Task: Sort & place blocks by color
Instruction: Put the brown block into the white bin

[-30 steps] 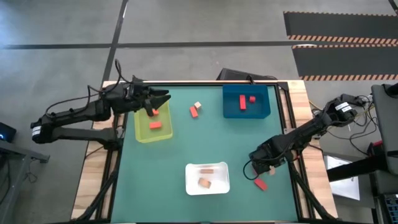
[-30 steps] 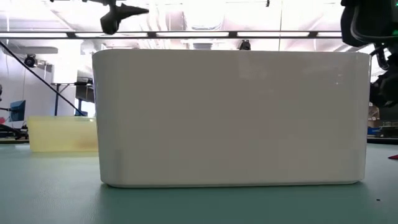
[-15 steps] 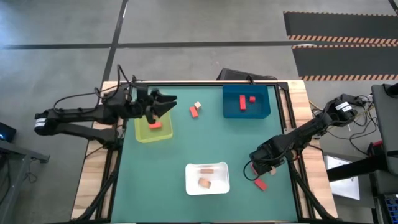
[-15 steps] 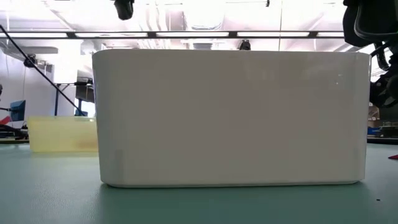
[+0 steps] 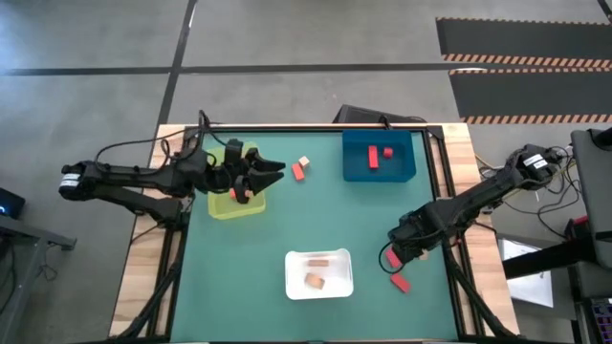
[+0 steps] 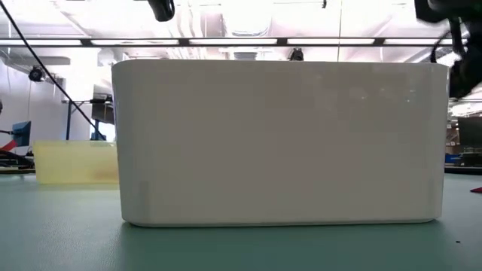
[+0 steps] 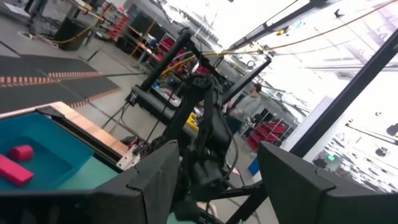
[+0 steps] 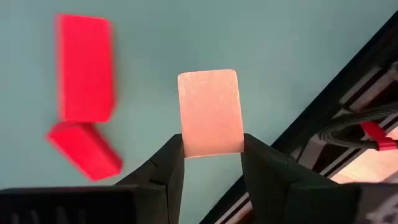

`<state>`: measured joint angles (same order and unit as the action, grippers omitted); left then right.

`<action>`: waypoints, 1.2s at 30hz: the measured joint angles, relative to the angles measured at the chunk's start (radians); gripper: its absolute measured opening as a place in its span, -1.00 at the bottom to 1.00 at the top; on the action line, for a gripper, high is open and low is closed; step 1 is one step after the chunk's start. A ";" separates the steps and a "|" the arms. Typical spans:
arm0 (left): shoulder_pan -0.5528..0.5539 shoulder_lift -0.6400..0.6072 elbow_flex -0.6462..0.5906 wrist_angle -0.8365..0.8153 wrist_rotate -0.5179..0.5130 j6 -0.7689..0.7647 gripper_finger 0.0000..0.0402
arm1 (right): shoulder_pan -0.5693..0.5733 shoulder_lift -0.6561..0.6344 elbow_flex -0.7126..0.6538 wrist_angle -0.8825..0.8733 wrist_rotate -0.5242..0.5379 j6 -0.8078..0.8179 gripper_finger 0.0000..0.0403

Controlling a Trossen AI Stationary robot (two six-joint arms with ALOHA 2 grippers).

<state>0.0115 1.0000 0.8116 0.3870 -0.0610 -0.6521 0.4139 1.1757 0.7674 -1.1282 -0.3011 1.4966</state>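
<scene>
Surface: green table (image 5: 316, 215), workshop floor around it.
Yellow-green tray (image 5: 222, 199): orange-red blocks inside, partly hidden by the left arm.
Blue tray (image 5: 356, 164): two red blocks (image 5: 380, 155).
White tray (image 5: 318, 283): two tan blocks (image 5: 315, 269).
Left gripper (image 5: 271, 171): above the yellow-green tray's edge, fingers spread, empty.
Right gripper (image 8: 211, 163): near the table's right edge, fingers clamped on a tan block (image 8: 209, 112).
Loose: two blocks (image 5: 300, 168) between the yellow-green and blue trays; two red ones (image 8: 85, 102) beneath the right gripper.
Progress: roughly half sorted, by appearance; held tan block likely belongs in the white tray.
</scene>
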 joint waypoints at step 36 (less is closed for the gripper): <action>-0.005 0.028 0.002 0.048 -0.056 -0.048 0.01 | -0.183 0.531 1.032 -0.172 0.200 -0.585 -0.39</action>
<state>0.0067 1.0282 0.8131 0.4354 -0.1169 -0.7002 0.2310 1.7071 1.7993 -1.2998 -0.1011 0.9112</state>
